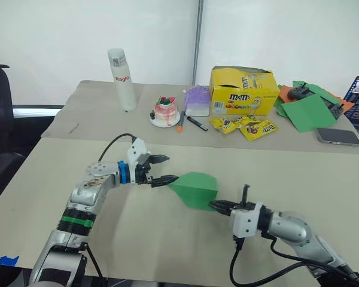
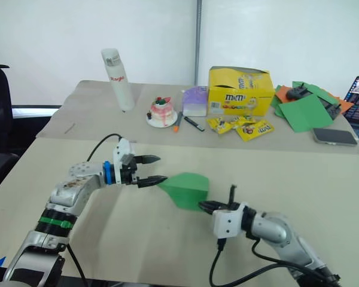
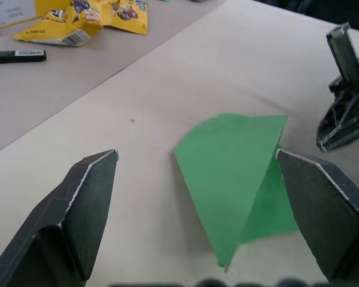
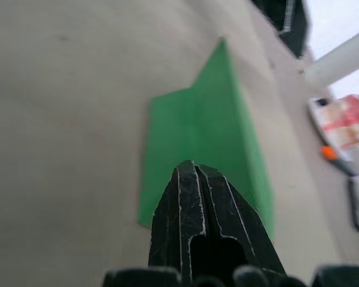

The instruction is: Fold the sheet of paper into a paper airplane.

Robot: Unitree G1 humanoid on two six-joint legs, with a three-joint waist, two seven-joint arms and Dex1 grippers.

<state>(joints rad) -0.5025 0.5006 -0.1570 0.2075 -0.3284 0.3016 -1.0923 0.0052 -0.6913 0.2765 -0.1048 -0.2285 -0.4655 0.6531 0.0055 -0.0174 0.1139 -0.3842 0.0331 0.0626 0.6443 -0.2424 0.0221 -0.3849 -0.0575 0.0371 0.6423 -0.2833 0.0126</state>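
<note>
The sheet of paper (image 1: 195, 189), bright green and folded into a pointed wedge, lies on the near tan table (image 1: 78, 239) between the 2 grippers. Its narrow tip points toward the robot's left and its broad end toward the right.

The left gripper (image 1: 160, 170) sits at the pointed tip with its 2 black fingers spread apart; the lower fingertip is right at the tip, though contact cannot be told. In the left wrist view the wedge lies in the gap between the spread fingers (image 3: 87, 209), grasped by neither.

The right gripper (image 1: 218, 205) is at the broad end, its 2 fingers pressed together. In the right wrist view their joined tips (image 4: 194, 179) overlap the paper's near edge; whether they pinch the paper or only press on it cannot be told.

On the farther table stand a white bottle (image 1: 122, 78), a small cake on a plate (image 1: 166, 111), a yellow candy box (image 1: 243, 91) with 3 yellow candy packets (image 1: 245, 125) in front, loose green and orange sheets (image 1: 308, 107), and a phone (image 1: 338, 136).
</note>
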